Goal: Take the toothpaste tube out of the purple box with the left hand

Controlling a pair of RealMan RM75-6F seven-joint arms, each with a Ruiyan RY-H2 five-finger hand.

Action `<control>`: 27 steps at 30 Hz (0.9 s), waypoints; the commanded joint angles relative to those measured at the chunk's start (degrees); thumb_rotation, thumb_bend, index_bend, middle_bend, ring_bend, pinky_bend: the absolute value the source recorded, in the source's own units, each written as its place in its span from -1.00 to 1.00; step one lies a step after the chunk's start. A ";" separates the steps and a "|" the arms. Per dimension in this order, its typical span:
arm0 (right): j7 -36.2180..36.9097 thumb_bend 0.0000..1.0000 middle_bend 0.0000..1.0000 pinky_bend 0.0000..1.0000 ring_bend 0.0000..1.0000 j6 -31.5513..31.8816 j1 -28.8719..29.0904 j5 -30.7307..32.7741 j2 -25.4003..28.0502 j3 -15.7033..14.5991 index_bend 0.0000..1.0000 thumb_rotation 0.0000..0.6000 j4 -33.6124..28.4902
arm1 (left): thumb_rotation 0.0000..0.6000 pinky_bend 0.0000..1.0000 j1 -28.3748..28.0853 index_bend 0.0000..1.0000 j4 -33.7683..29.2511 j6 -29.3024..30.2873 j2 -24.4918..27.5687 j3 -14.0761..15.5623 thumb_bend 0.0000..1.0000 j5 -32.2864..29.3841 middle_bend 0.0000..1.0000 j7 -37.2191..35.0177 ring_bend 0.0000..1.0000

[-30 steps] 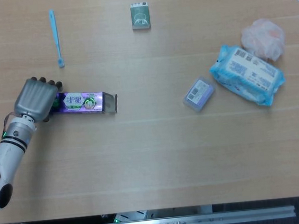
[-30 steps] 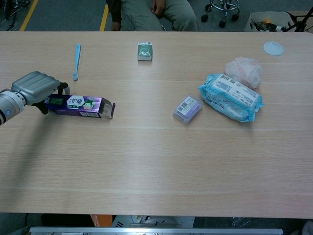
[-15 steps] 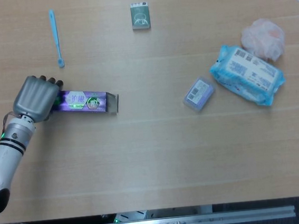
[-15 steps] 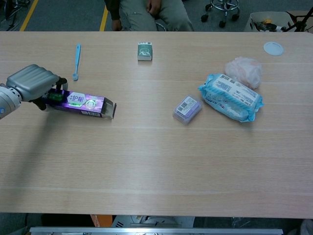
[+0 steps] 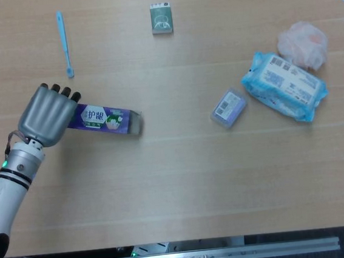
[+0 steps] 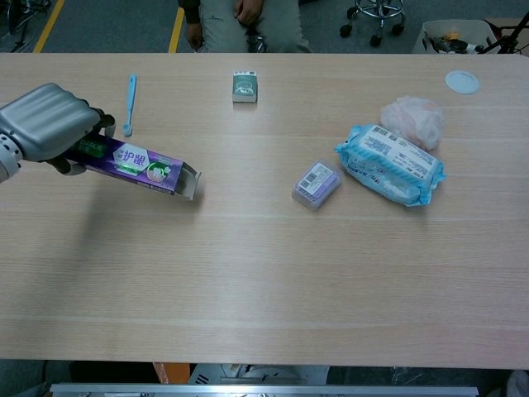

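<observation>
My left hand (image 5: 47, 115) (image 6: 48, 132) grips the left end of the purple toothpaste box (image 5: 105, 118) (image 6: 142, 165) and holds it off the table, tilted with its open right end lower. The flap at that open end (image 6: 189, 182) hangs loose. No toothpaste tube shows outside the box; whether one lies inside is hidden. My right hand appears in neither view.
A blue toothbrush (image 5: 64, 43) lies beyond the left hand. A small green box (image 5: 161, 18) sits at the back middle. To the right are a small purple packet (image 5: 228, 107), a blue wipes pack (image 5: 285, 86), a pink bath puff (image 5: 302, 44) and a white lid (image 6: 462, 81).
The left hand has lifted the purple box off the table and tilted it, open end downward, shifting slightly toward me and to the right.
</observation>
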 commanded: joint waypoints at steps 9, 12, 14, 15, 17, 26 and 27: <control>1.17 -0.53 0.01 0.20 0.08 0.27 -0.33 0.23 -0.18 -0.09 -0.01 1.00 1.06 | 1.00 0.09 -1.38 -0.22 -12.31 7.26 0.86 -0.23 -0.58 -6.99 0.02 22.01 -0.11; 1.59 -0.53 0.01 0.20 0.08 0.31 -0.39 0.40 -0.24 -0.04 -0.01 1.00 1.47 | 1.00 0.09 -1.78 -0.22 -13.58 8.51 0.60 -0.18 -0.58 -7.91 0.02 24.89 -0.11; 1.85 -0.52 0.01 0.20 0.08 0.36 -0.45 0.49 -0.28 -0.02 -0.01 1.00 1.74 | 1.00 0.09 -1.93 -0.22 -13.87 10.36 0.17 0.00 -0.58 -7.97 0.02 28.17 -0.11; 1.94 -0.52 0.01 0.20 0.08 0.36 -0.48 0.53 -0.29 -0.02 -0.01 1.00 1.85 | 1.00 0.09 -2.01 -0.22 -14.04 11.15 -0.04 0.14 -0.58 -7.86 0.02 29.71 -0.11; 2.09 -0.52 0.01 0.20 0.08 0.26 -0.50 0.63 -0.32 -0.05 -0.01 1.00 2.01 | 1.00 0.09 -2.12 -0.22 -14.48 12.53 -0.63 0.47 -0.58 -7.51 0.02 32.18 -0.12; 2.56 -0.52 0.01 0.20 0.08 0.34 -0.49 0.52 -0.46 -0.01 -0.01 1.00 2.43 | 1.00 0.09 -2.67 -0.23 -15.12 14.63 -2.29 2.46 -0.57 -8.30 0.01 40.19 -0.13; 2.60 -0.52 0.01 0.20 0.08 0.34 -0.50 0.51 -0.47 -0.03 -0.01 1.00 2.46 | 1.00 0.09 -2.79 -0.23 -15.23 14.56 -2.36 2.60 -0.57 -8.37 0.01 40.51 -0.13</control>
